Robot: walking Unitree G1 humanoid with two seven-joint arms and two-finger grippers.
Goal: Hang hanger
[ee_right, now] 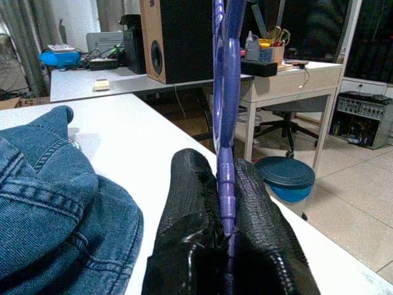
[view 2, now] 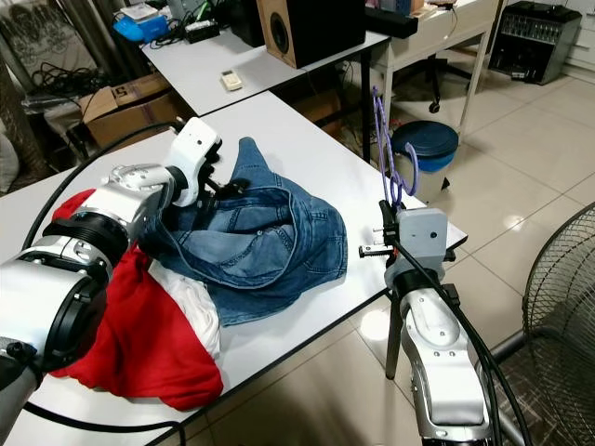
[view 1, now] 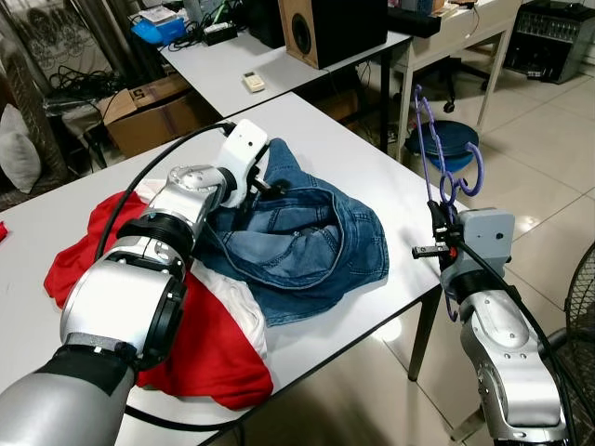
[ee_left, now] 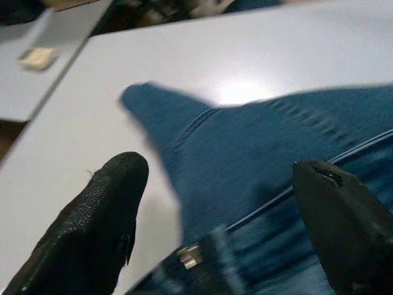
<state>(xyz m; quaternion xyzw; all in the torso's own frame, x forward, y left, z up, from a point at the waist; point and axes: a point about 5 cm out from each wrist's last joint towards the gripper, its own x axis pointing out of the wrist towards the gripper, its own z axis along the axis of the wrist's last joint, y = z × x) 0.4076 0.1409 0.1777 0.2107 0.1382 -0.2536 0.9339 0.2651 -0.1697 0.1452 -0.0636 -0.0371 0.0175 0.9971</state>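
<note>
Right gripper (ee_right: 226,203) clamps the thin purple hanger (view 1: 437,149) upright; left gripper (ee_left: 215,209) spread apart.

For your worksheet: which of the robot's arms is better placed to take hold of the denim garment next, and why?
Left. The left gripper hovers open right over the denim garment on the white table. The right gripper is beside the table edge, shut on the purple hanger.

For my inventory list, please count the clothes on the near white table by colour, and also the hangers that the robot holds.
Blue clothes: 1, the denim garment under the open left gripper.
Red clothes: 1, the red garment.
White clothes: 1, the white cloth, partly covered.
Purple hangers: 1, the hanger in the right gripper.
Total: 4
</note>
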